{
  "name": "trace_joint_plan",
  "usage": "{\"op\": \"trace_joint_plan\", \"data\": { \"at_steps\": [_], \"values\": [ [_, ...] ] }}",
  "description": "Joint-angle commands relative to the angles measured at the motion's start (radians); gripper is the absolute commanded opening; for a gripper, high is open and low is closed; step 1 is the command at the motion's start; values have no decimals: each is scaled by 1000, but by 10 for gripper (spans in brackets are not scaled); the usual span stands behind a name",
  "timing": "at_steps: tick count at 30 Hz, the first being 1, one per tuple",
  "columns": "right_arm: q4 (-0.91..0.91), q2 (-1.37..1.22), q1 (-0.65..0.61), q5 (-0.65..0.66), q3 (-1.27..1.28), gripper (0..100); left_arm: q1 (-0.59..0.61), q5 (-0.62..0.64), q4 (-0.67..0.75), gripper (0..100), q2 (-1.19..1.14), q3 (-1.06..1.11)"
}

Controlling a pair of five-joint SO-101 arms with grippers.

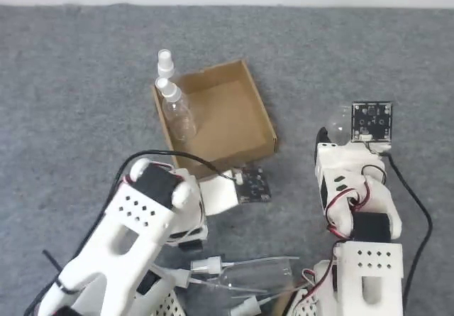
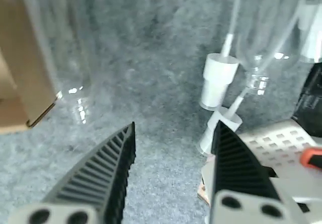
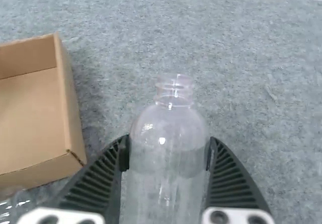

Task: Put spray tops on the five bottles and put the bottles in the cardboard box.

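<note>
Left arm [image 1: 135,224] sits at the near-left of the grey tabletop [image 1: 71,82]. The left gripper [image 2: 171,158] is partly open w/ nothing btwn its fingers, just above the tabletop.

In the left wrist view, 2 loose bottles lie ahead of it, both clear and w/o tops. 1 [image 2: 75,68] is just beside a corner of the box [image 2: 20,83]. The other [image 2: 266,27] lies apart from it, w/ 2 white spray tops [image 2: 219,80] lying by its neck.

Mid-tabletop, the box is open and upright. 2 capped bottles are at its left wall. 1 [image 1: 177,110] is inside, along that wall. The other's top [image 1: 165,62] shows past the far-left corner, and I can't tell where its body rests.

Right arm [image 1: 355,188] is at the near-right. The right gripper [image 3: 168,148] is closed on the held bottle [image 3: 168,128], 1 finger on each side of its body. This bottle is clear, w/o a top, and its open neck points away from the arm. It's to the right of the box, not touching it.
</note>
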State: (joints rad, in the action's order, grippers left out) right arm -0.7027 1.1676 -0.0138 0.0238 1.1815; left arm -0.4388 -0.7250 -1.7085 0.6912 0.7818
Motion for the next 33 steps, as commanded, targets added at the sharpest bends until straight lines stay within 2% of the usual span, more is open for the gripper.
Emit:
{"op": "trace_joint_plan", "data": {
  "at_steps": [1, 5, 11, 17, 24, 33],
  "values": [
    [48, 21, 12, -11, -6, 104, -18, -6, -20, 237, -64, -56],
    [48, 21, 19, -11, -6, 105, -41, -6, -8, 271, -160, -62],
    [107, 21, 127, -86, 5, 105, -138, -6, -11, 273, -262, -91],
    [154, 21, 200, -91, 18, 102, -226, 3, 26, 273, -278, -73],
    [154, 21, 202, -91, 18, 102, -321, 112, 199, 276, -281, 58],
    [154, 21, 196, -91, 18, 103, -341, 127, 249, 276, -281, 91]
  ]
}}
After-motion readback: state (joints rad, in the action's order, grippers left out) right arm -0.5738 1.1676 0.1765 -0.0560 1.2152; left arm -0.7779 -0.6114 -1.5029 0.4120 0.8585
